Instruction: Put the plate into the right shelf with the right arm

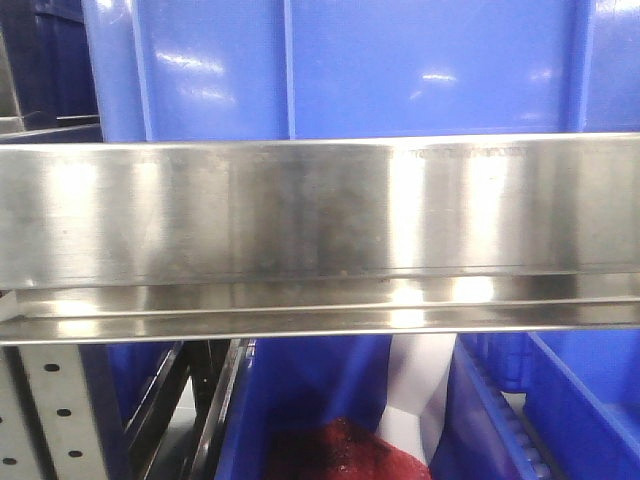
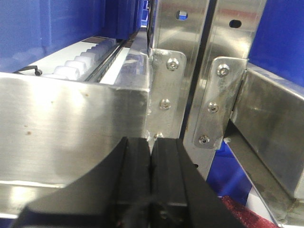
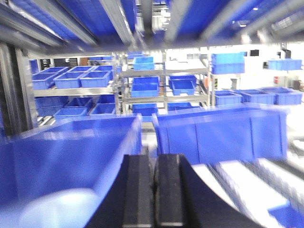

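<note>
My right gripper (image 3: 155, 159) is shut with nothing visible between its jaws. It points between two blue bins on a shelf, the left bin (image 3: 71, 152) and the right bin (image 3: 223, 133). The view is blurred. A pale round shape (image 3: 57, 209) lies low in the left bin, left of the gripper; I cannot tell whether it is the plate. My left gripper (image 2: 151, 142) is shut and empty, close to a steel shelf beam (image 2: 71, 128) and upright posts (image 2: 175, 71). Neither gripper shows in the front view.
A wide steel shelf beam (image 1: 320, 215) fills the front view, with a blue bin (image 1: 360, 65) above it and blue bins (image 1: 570, 410) below. A dark red object (image 1: 340, 455) lies in a lower bin. Further shelves of blue bins (image 3: 142, 85) stand behind.
</note>
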You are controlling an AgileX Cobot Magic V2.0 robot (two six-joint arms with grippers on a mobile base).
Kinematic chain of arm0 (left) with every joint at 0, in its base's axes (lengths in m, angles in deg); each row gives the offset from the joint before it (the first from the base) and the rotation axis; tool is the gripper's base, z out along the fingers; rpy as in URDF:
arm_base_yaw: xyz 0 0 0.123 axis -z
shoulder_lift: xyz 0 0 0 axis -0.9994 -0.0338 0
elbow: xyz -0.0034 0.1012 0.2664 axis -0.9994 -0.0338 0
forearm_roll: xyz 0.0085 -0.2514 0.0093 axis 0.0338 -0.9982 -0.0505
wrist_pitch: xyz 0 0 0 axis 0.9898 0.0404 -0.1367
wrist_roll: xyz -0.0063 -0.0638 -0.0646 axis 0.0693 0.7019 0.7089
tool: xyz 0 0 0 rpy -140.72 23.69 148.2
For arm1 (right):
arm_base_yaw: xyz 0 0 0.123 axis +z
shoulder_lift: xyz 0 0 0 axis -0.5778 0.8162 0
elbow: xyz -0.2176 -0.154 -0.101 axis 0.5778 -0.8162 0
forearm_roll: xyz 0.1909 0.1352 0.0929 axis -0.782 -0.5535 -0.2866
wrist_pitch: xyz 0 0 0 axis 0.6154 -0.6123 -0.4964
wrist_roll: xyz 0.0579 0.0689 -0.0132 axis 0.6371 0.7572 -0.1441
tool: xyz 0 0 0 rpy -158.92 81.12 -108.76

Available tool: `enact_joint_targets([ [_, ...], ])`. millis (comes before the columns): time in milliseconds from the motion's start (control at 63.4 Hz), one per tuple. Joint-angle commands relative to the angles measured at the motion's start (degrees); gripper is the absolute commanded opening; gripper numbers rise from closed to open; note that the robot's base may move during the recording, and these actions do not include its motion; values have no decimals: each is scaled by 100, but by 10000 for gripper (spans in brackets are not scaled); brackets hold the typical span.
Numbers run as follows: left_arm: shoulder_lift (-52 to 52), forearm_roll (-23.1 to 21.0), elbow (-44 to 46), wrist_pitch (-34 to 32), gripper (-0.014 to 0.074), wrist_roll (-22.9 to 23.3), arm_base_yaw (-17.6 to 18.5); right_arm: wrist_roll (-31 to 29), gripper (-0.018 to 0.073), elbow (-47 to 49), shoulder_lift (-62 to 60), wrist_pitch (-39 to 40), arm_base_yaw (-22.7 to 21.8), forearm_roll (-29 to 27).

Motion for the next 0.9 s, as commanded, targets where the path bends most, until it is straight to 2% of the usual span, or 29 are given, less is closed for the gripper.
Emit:
enact_joint_targets([
  [0, 32, 1, -54, -513, -47, 34, 10, -98, 56, -340, -340, 711, -46, -10],
  [205, 32, 1, -54, -513, -47, 34, 10, -30, 56, -1427, -1079, 701, -46, 113],
  [426, 32, 1, -54, -513, -47, 34, 10, 663, 56, -2007, -1512, 694, -46, 481],
  [647, 32, 1, -54, -513, -47, 34, 10, 664, 56, -2317, -1877, 694, -46, 818],
  [884, 32, 1, -54, -513, -47, 34, 10, 664, 56, -2683, -2075, 668, -3, 825],
])
